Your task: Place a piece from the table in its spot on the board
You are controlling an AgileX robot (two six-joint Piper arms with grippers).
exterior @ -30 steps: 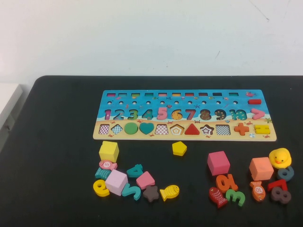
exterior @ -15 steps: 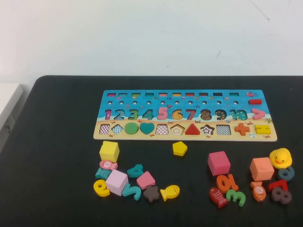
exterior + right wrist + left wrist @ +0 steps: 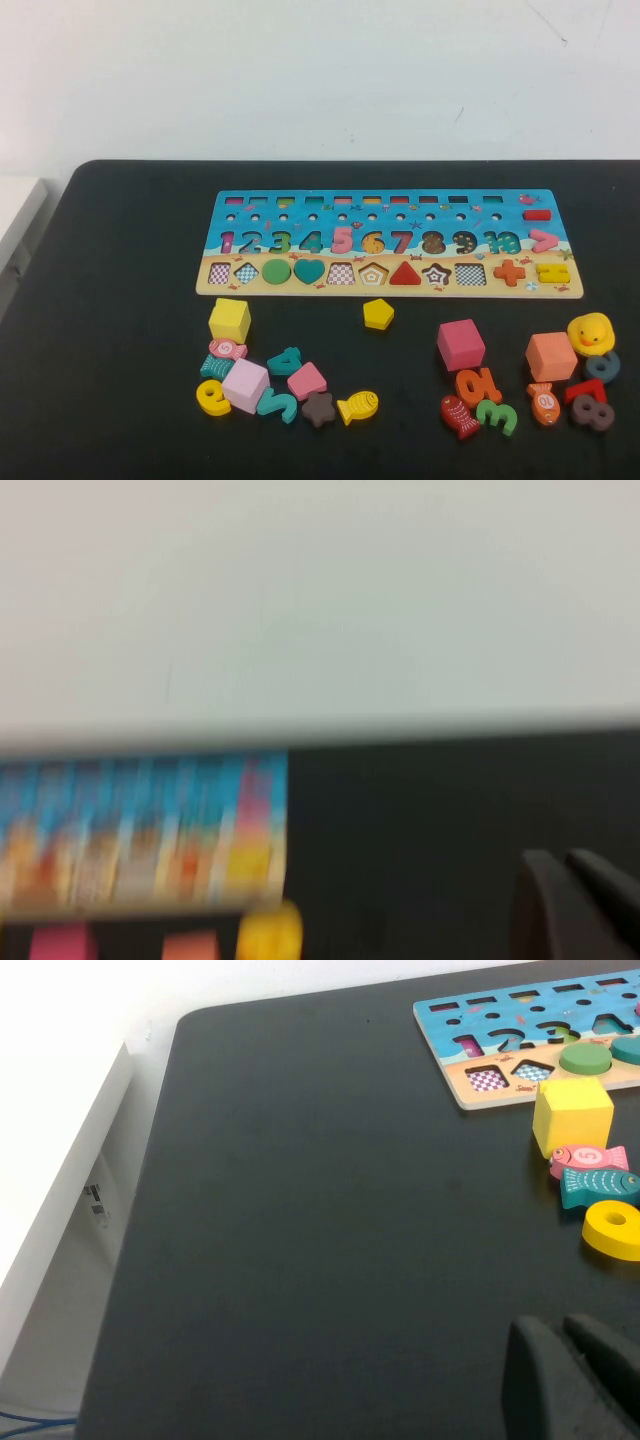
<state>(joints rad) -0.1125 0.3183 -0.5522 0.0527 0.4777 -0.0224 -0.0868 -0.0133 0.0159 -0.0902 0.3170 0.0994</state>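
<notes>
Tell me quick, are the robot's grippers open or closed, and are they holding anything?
Left gripper: off to the table's left side, holding nothing; closed.
Right gripper: closed, holding nothing, off to the board's right.

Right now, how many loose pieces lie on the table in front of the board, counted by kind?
Cubes: 4
Fish: 5
Numbers: 8
Flat shapes, including the yellow pentagon: 3
Rubber duck: 1
Total: 21
Left gripper and right gripper show only in their wrist views, over bare tabletop, holding nothing.
</notes>
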